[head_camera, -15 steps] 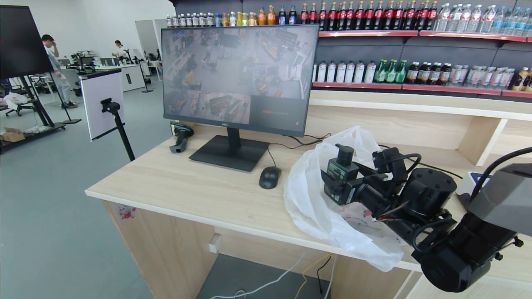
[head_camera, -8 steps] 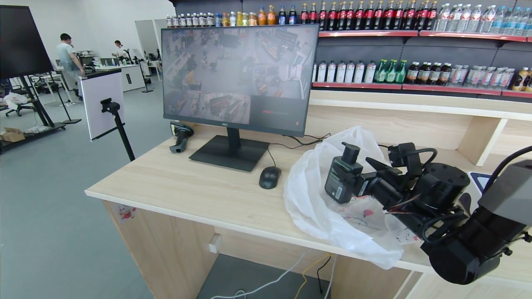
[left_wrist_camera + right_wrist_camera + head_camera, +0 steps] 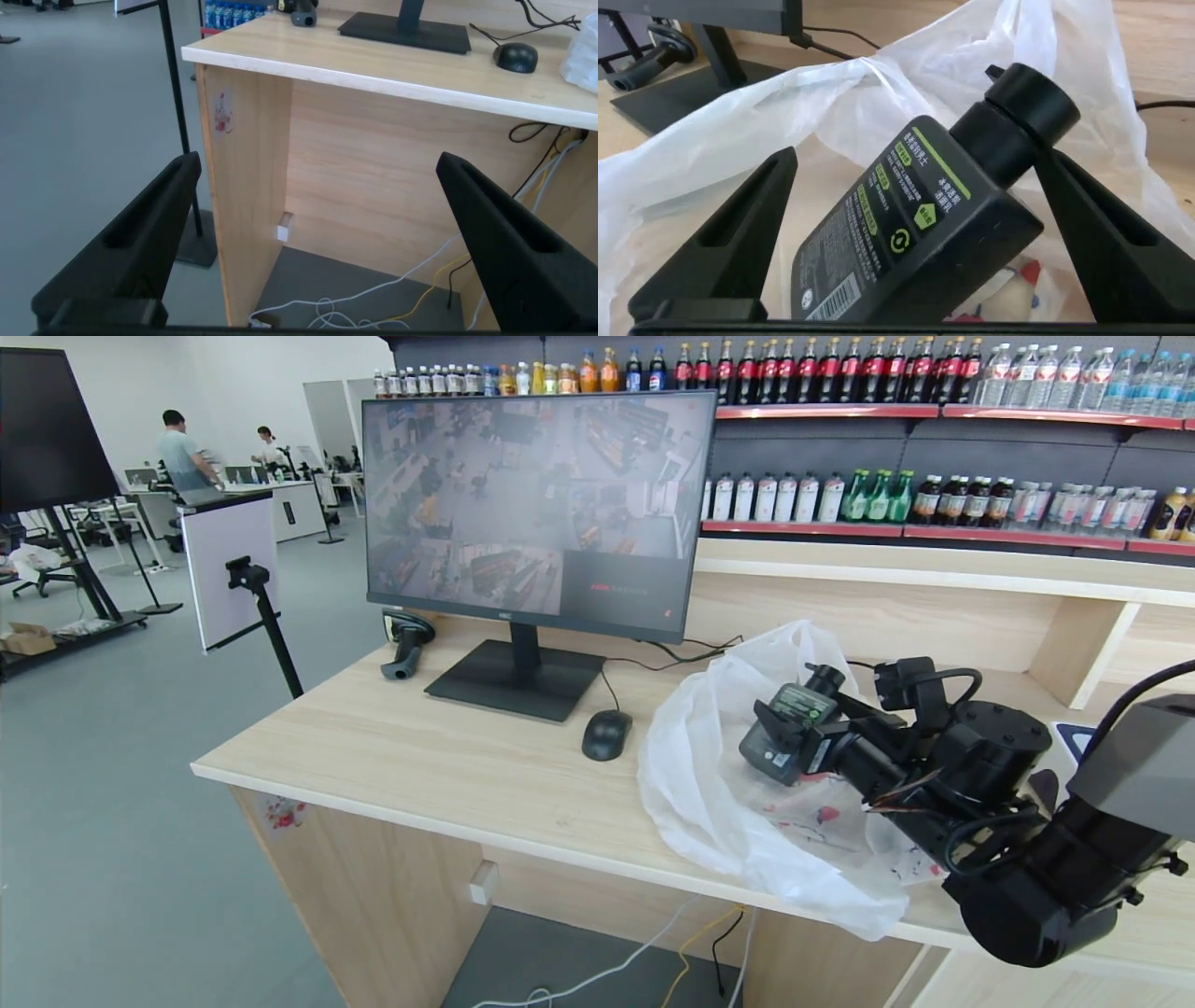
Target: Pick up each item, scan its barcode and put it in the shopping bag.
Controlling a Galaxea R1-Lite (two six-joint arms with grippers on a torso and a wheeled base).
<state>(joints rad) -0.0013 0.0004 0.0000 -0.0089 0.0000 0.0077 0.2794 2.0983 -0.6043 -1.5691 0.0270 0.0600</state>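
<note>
A dark bottle point(image 3: 787, 732) with a black cap and a green label rests tilted in the white plastic shopping bag point(image 3: 702, 775), between the open fingers of my right gripper point(image 3: 780, 745). In the right wrist view the bottle point(image 3: 915, 233) lies between the fingers of the right gripper point(image 3: 915, 166), its barcode near the base, with the shopping bag point(image 3: 738, 131) spread beneath it. My left gripper point(image 3: 318, 159) is open and holds nothing, low beside the counter point(image 3: 374, 70) and below its top.
On the wooden counter point(image 3: 420, 756) stand a monitor point(image 3: 537, 504), a black mouse point(image 3: 607, 735) and a handheld barcode scanner point(image 3: 406, 644) at the back left. Drink shelves point(image 3: 934, 476) run behind. A black stand point(image 3: 266, 616) rises left of the counter.
My right gripper has shifted slightly right over the bag and the bottle has gone from upright to tilted, its cap now pointing back and right.
</note>
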